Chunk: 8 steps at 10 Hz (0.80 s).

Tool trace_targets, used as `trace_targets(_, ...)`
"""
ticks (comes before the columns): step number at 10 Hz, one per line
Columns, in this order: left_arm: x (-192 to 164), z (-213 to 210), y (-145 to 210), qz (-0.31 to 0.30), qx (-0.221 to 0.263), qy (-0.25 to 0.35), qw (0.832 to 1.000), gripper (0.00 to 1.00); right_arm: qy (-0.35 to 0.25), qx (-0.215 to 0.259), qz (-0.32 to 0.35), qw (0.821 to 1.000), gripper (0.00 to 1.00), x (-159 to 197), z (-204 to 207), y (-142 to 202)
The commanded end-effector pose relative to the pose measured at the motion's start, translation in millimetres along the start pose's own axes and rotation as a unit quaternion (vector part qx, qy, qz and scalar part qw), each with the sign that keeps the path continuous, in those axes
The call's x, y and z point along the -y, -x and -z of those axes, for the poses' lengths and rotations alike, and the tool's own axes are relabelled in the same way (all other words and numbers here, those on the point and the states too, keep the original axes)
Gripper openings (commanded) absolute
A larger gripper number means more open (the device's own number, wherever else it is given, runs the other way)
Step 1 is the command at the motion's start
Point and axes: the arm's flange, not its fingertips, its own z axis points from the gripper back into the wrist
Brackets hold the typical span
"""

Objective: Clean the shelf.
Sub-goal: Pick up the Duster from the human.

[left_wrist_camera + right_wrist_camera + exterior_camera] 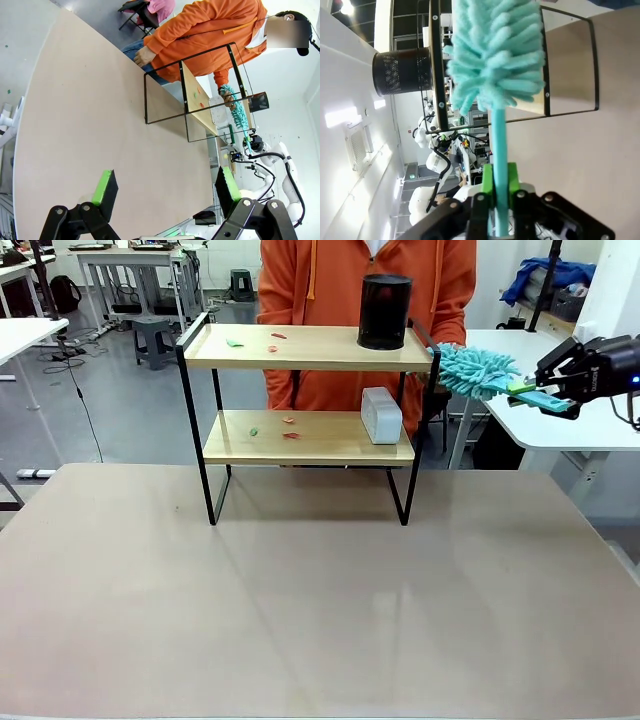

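While the right pincer, at the right edge of the front frame, is clamped on the flat handle of a fluffy teal microfibre duster, the duster head sits at the right end of the top board of the small two-tier light-wood shelf with thin black metal frame. Can't tell if the head touches the frame.

The shelf stands in the upper centre of the front frame, on the far part of the beige tabletop.
- Top board: black perforated metal cylinder upright, right of centre; small green scrap and red scraps left of centre.
- Lower board: white rounded rectangular box at the right end; more green and red bits left of it.

A person in an orange hoodie stands just behind the shelf.

In the left wrist view, the left pincer is at the frame bottom. Its green pads are spread wide with nothing between them, over bare tabletop. It is well apart from the shelf, which sits upper right in that frame.
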Motion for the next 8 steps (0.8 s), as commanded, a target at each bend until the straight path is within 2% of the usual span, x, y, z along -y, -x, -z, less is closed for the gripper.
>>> trace_targets(1,1.2,1.3,-1.5,0.011,0.007,0.009,1.000,1.00,-0.009,0.021,-0.008,1.000,0.00,2.5,6.3,4.8)
trace_targets(3,1.2,1.3,-1.5,0.011,0.007,0.009,1.000,1.00,-0.003,0.023,-0.008,1.000,0.00,4.9,6.9,5.1)
trace_targets(5,1.2,1.3,-1.5,0.011,0.007,0.009,1.000,1.00,-0.004,0.035,-0.030,0.999,0.00,5.9,-13.4,16.0)
trace_targets(6,1.2,1.3,-1.5,0.011,0.007,0.009,1.000,1.00,0.001,0.046,-0.039,0.998,0.00,8.5,-44.6,32.3)
trace_targets(7,1.2,1.3,-1.5,0.011,0.007,0.009,1.000,1.00,0.015,0.037,-0.044,0.998,0.00,10.0,-83.4,62.7)
trace_targets(8,1.2,1.3,-1.5,0.011,0.007,0.009,1.000,1.00,0.048,0.028,-0.052,0.997,0.00,9.5,-126.4,108.0)
